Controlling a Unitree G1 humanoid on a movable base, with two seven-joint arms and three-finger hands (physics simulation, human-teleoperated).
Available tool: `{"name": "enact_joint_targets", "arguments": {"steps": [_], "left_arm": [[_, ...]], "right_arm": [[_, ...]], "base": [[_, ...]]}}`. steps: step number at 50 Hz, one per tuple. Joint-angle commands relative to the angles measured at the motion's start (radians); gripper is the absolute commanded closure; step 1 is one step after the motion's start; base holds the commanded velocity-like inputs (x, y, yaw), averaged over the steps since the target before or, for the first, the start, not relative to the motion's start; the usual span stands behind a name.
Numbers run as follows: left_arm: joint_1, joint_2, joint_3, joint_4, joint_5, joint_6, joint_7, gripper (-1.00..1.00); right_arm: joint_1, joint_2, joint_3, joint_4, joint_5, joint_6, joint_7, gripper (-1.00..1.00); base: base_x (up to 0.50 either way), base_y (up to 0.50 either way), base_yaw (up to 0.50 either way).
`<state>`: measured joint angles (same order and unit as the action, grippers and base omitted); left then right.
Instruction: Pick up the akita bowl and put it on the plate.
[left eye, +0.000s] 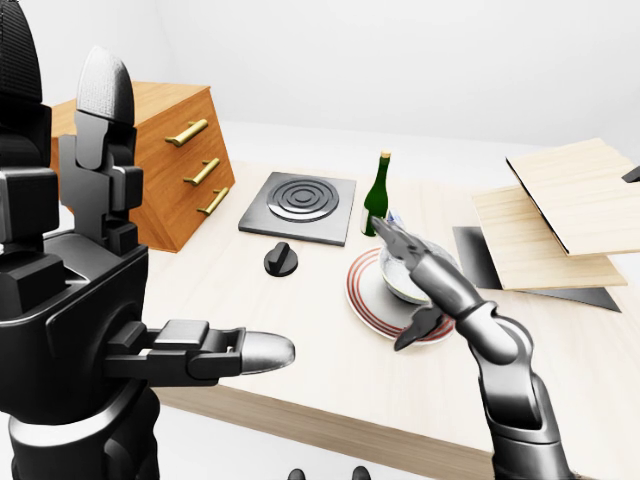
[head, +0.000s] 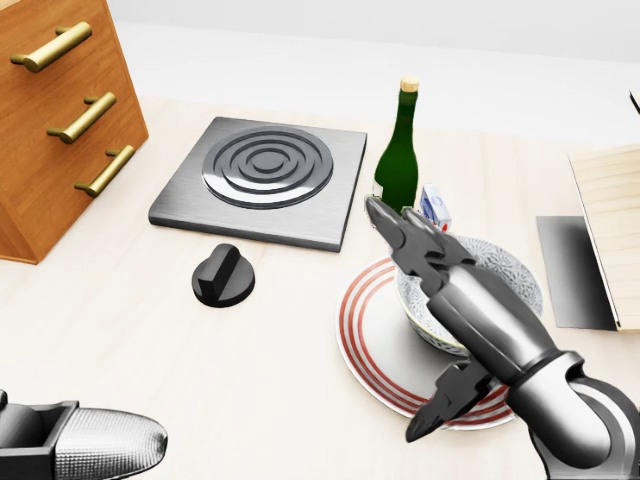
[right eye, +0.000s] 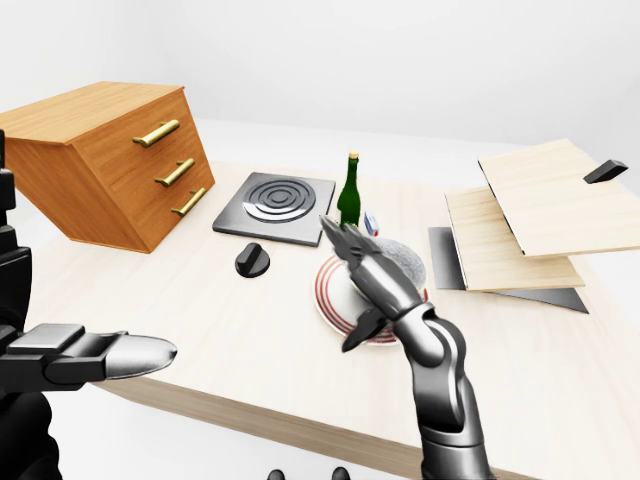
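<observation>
Akita bowl (head: 505, 268): sitting on plate (head: 365, 335). Right robot hand (head: 425, 330): hovering over it, fingers spread apart. Risk: withdrawing fingers catching the rim, tipping bowl off.

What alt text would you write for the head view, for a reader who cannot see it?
The bowl sits on the red-ringed plate, with the right robot hand open over it. Above them stand a green bottle and a small carton; to the left are a burner, a knob and a wooden drawer unit.
</observation>
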<state>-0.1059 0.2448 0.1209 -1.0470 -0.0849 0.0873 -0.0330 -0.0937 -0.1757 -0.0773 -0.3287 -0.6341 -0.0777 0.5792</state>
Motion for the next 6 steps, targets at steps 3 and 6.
{"name": "enact_joint_targets", "arguments": {"steps": [3,6], "left_arm": [[-0.005,-0.052,-0.007,0.0,0.053,0.0,-0.051,-0.91],[-0.01,-0.066,-0.003,0.0,0.069,0.0,-0.069,-0.91]], "right_arm": [[-0.242,0.038,0.015,-0.176,0.411,-0.01,0.119,-1.0],[-0.339,0.0,-0.003,-0.23,0.447,0.025,0.119,-1.0]], "base": [[0.0,0.0,0.0],[0.0,0.0,0.0]]}}
